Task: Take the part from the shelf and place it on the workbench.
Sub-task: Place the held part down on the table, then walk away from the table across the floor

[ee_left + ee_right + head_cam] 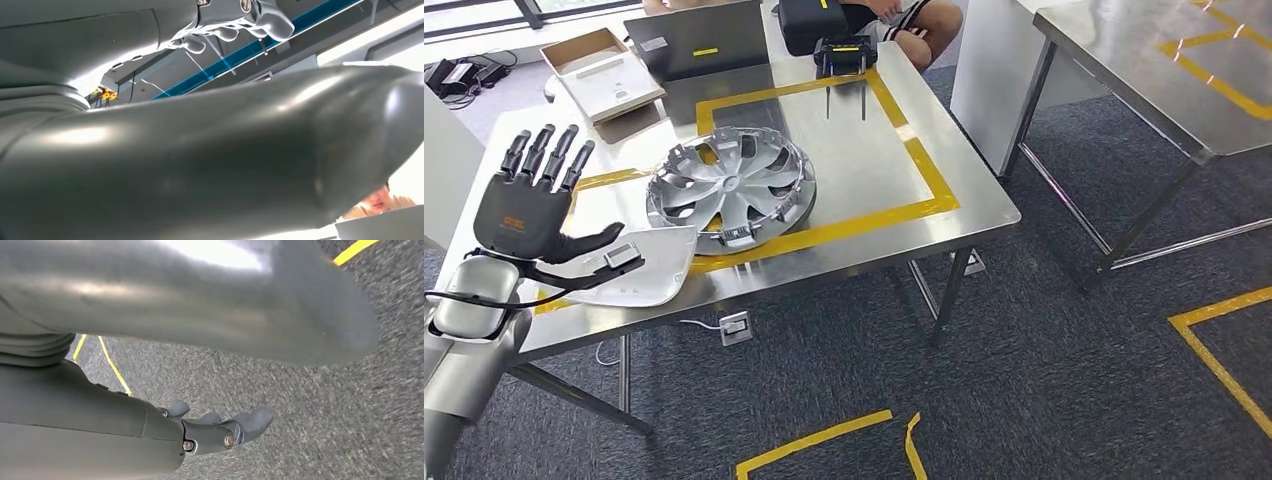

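The white curved plastic part [646, 266] lies flat on the steel workbench [864, 160] at its front left corner, its far edge against a silver hubcap [732, 190]. My left hand [529, 205] stands over the part's left end with its fingers spread and pointing up. Its thumb [589, 243] reaches sideways over the part, and I cannot tell whether it touches. In the left wrist view the thumb [210, 160] crosses the picture with the fingers [240, 25] apart from it. My right hand [220, 427] hangs over the carpet, its fingers loosely apart and holding nothing.
A yellow tape rectangle [924, 160] marks the bench top. At the far side are a cardboard box [599, 70], a black case [699, 40] and a black device [844, 55], with a person [904, 20] seated behind. A second steel table [1164, 60] stands to the right.
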`<state>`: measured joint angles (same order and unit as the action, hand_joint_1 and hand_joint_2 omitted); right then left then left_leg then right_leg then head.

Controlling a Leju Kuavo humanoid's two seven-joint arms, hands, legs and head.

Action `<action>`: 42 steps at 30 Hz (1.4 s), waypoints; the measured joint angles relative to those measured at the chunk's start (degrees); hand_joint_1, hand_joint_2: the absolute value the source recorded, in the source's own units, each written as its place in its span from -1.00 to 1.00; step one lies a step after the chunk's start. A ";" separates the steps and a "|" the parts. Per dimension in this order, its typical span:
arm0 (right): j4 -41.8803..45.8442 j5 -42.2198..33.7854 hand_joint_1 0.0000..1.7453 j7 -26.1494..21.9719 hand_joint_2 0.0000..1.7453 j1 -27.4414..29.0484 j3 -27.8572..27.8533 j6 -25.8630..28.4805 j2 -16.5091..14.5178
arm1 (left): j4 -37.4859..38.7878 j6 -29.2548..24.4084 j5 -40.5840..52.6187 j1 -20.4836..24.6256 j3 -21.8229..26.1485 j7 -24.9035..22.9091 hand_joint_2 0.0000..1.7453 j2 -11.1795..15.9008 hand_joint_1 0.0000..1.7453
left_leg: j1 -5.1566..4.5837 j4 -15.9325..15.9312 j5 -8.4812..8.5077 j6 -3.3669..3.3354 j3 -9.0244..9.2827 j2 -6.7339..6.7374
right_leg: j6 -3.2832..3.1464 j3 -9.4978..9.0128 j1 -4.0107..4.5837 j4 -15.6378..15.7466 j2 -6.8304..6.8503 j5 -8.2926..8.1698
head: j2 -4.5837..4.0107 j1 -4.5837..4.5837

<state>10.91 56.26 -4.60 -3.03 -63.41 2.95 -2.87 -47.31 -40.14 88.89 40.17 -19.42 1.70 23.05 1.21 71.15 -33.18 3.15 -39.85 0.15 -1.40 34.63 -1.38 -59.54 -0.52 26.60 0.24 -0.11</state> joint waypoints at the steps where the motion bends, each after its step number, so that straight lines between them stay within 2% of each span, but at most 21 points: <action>1: 0.00 -0.07 -1.00 -0.07 -1.00 0.00 0.00 -0.07 -0.05 | 0.15 0.00 0.00 -0.07 0.20 0.30 -1.00 0.16 -1.00 | -0.02 2.83 -1.24 0.00 -0.63 -0.01 | -0.07 0.46 0.15 -0.02 0.01 -0.37 | 0.00 0.01; 3: 0.00 -0.14 -1.00 -0.34 -1.00 -0.02 0.00 -0.15 -0.21 | 0.41 -0.01 0.00 -0.17 0.67 0.80 -1.00 0.42 -1.00 | -0.08 2.28 -0.42 -0.28 1.12 -0.01 | -0.05 1.30 0.39 -0.05 0.02 -1.06 | 0.00 0.01; 6: 0.00 -0.20 -1.00 -0.86 -1.00 -0.08 0.00 -0.24 -0.54 | 0.56 -0.01 0.00 0.16 1.38 1.28 -1.00 0.93 -1.00 | -0.45 -8.95 2.82 -1.10 8.61 -0.05 | 0.46 2.12 0.54 -0.08 -0.01 -2.05 | 0.00 -0.01; 8: 0.00 -0.28 -1.00 -0.91 -1.00 -0.11 0.00 -0.26 -0.67 | 0.62 -0.01 0.00 0.42 1.82 1.86 -1.00 1.08 -1.00 | -0.92 -12.28 3.13 -1.48 10.47 -0.14 | 1.15 2.35 0.49 0.02 -0.01 -2.77 | 0.00 0.05; 11: 0.00 -0.44 -1.00 -0.87 -1.00 -0.14 0.00 -0.26 -0.85 | 0.90 -0.01 0.00 0.97 2.21 2.48 -1.00 0.92 -1.00 | -0.93 -12.64 4.43 -2.64 9.74 -0.06 | 2.29 2.72 0.39 0.06 0.01 -3.12 | 0.00 0.20; 13: 0.00 -0.53 -1.00 -0.87 -1.00 -0.23 0.00 -0.26 -0.98 | 1.27 -0.01 0.00 1.61 2.21 2.55 -1.00 0.67 -1.00 | -0.64 -12.99 5.64 -3.64 8.66 0.16 | 2.90 4.13 0.37 -3.16 0.10 0.26 | 0.00 0.09; 15: 0.00 -0.56 -1.00 -0.86 -1.00 -0.36 0.00 -0.32 -1.04 | 1.79 -0.01 0.00 2.12 2.17 2.51 -1.00 0.48 -1.00 | -0.73 -12.92 6.76 -4.13 7.14 0.28 | 3.35 6.47 0.38 -10.24 0.15 5.33 | 0.00 0.02; 17: 0.00 -0.58 -1.00 -0.72 -1.00 -0.43 0.00 -0.76 -1.05 | 2.40 -0.01 0.00 2.34 2.14 2.56 -1.00 0.35 -1.00 | -0.81 -12.75 7.92 -4.13 5.51 0.34 | 3.55 7.27 0.39 -15.40 0.16 6.92 | 0.00 0.02; 19: 0.00 -0.78 -1.00 -0.24 -1.00 -0.51 -0.01 -1.75 -1.07 | 2.94 -0.01 0.00 2.58 2.13 2.89 -1.00 0.30 -1.00 | -0.83 -12.45 9.00 -3.91 3.89 0.37 | 3.38 4.30 0.40 -13.15 0.18 4.55 | 0.00 0.02; 22: 0.00 -1.26 -1.00 0.37 -1.00 -0.86 -0.05 -2.66 -1.12 | 3.57 -0.01 0.00 3.32 2.15 3.50 -1.00 0.31 -1.00 | -0.89 -11.91 10.37 -3.16 2.17 0.42 | 2.38 -3.27 0.79 -2.25 0.24 3.29 | 0.00 0.07; 23: 0.00 -1.51 -1.00 0.40 -1.00 -0.97 -0.14 -2.73 -1.15 | 3.75 -0.01 0.00 3.57 2.16 3.70 -1.00 0.29 -1.00 | -0.89 -11.87 10.81 -2.80 1.97 0.46 | 1.96 -4.33 0.97 -0.32 0.23 3.65 | 0.00 0.03; 25: -0.01 -2.30 -1.00 0.38 -1.00 -1.03 -0.45 -3.20 -1.30 | 4.11 -0.01 0.00 3.93 2.17 4.20 -1.00 0.22 -1.00 | -0.85 -12.30 11.78 -2.00 1.87 0.48 | 1.12 -4.04 1.15 0.43 0.22 3.09 | 0.00 -0.07; 27: -0.04 -3.08 -1.00 0.12 -1.00 -1.10 -0.93 -3.96 -1.49 | 4.45 -0.01 0.00 4.17 2.17 4.61 -1.00 0.17 -1.00 | -0.72 -11.72 10.67 -1.34 1.16 0.33 | 0.27 -3.20 0.95 0.97 0.30 1.77 | 0.00 -0.04; 29: -0.06 -3.52 -1.00 -0.58 -1.00 -1.13 -1.42 -4.58 -1.66 | 4.89 -0.01 0.01 4.53 2.17 4.76 -1.00 0.11 -1.00 | -0.56 -7.20 5.70 -0.77 -0.56 0.16 | -0.26 -1.85 0.73 1.28 0.40 0.24 | 0.00 0.17; 31: -0.07 -3.55 -1.00 -1.26 -1.00 -1.11 -1.68 -4.86 -1.81 | 5.53 -0.01 0.01 4.93 2.12 4.64 -1.00 -0.05 -1.00 | -0.48 0.09 1.11 -0.29 -2.14 0.13 | -0.37 -0.17 0.72 1.25 0.42 -1.10 | 0.00 0.26; 33: -0.07 -3.30 -1.00 -1.67 -1.00 -1.10 -1.75 -4.90 -1.96 | 6.20 -0.01 0.00 5.10 1.98 4.47 -1.00 -0.25 -1.00 | -0.40 3.48 1.23 -0.08 -1.28 0.13 | -0.23 1.49 0.67 1.15 0.42 -2.39 | 0.00 0.26; 35: -0.06 -3.03 -1.00 -2.46 -1.00 -1.11 -1.75 -4.89 -2.11 | 6.66 -0.01 0.00 5.42 1.85 4.40 -1.00 -0.38 -1.00 | -0.27 -1.24 3.77 -0.03 3.54 0.20 | 0.14 3.02 0.56 0.89 0.44 -3.58 | 0.00 0.27; 37: -0.05 -2.76 -1.00 -3.37 -1.00 -1.11 -1.75 -4.82 -2.22 | 6.88 -0.02 0.00 5.95 1.81 4.40 -1.00 -0.46 -1.00 | -0.46 -8.96 3.59 -0.35 9.26 0.35 | 0.80 3.99 0.61 0.61 0.46 -4.57 | 0.00 0.25; 38: -0.04 -2.61 -1.00 -3.67 -1.00 -1.10 -1.75 -4.78 -2.26 | 6.95 -0.02 0.00 6.16 1.81 4.44 -1.00 -0.45 -1.00 | -0.58 -11.35 2.85 -0.72 10.66 0.34 | 1.17 4.14 0.66 0.55 0.49 -5.01 | 0.00 0.27; 41: -0.04 -2.13 -1.00 -4.03 -1.00 -0.98 -1.74 -4.81 -2.32 | 7.32 -0.03 0.00 6.32 1.93 4.96 -1.00 -0.43 -1.00 | -0.83 -12.47 3.21 -2.39 10.16 -0.07 | 2.36 4.30 0.50 0.84 0.72 -6.02 | 0.00 0.36; 42: -0.04 -1.98 -1.00 -4.04 -1.00 -0.94 -1.73 -4.95 -2.34 | 7.51 -0.03 0.00 6.32 2.00 5.20 -1.00 -0.44 -1.00 | -0.83 -12.51 3.86 -2.96 9.68 -0.21 | 2.70 4.72 0.43 0.33 0.76 -5.16 | 0.00 0.37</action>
<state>10.86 54.28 -8.63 -3.96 -65.13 -2.00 -5.21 -39.81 -40.17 88.89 46.49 -17.42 6.90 22.61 0.38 58.64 -29.32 0.20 -30.17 -0.06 1.31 39.35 -0.95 -59.21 0.23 21.44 0.24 0.26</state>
